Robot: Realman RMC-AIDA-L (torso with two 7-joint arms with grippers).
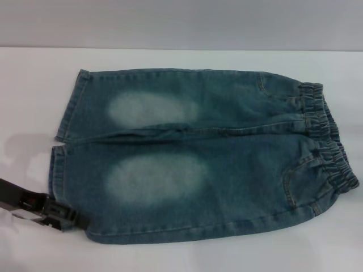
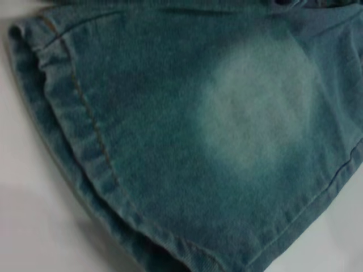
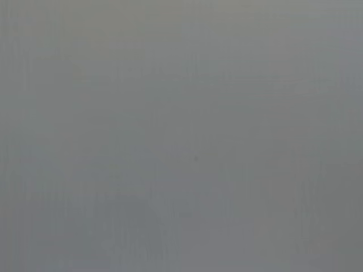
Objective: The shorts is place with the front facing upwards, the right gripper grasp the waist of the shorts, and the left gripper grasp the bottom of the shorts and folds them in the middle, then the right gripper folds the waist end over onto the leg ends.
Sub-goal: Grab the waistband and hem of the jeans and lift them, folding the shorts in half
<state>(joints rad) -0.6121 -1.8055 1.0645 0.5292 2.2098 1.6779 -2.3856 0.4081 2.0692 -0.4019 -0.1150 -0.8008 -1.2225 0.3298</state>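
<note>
Head view shows the shorts (image 1: 204, 156) flat and unfolded mid-frame, waist (image 1: 329, 141) right, leg ends (image 1: 59, 153) left. At lower left, the left gripper (image 1: 57, 214) touches a hem; jaw state unclear. Right gripper unseen. Every fold remains.

Left pincer (image 1: 62, 218) cut off at frame edge, fingers unclear, right wrist view featureless grey blur

I see bare white table (image 1: 34, 90) all round the shorts (image 1: 227, 170); little room top, more left of frame. Left gripper (image 1: 71, 220) sits lower left at the near hem corner, crowding that approach.
</note>
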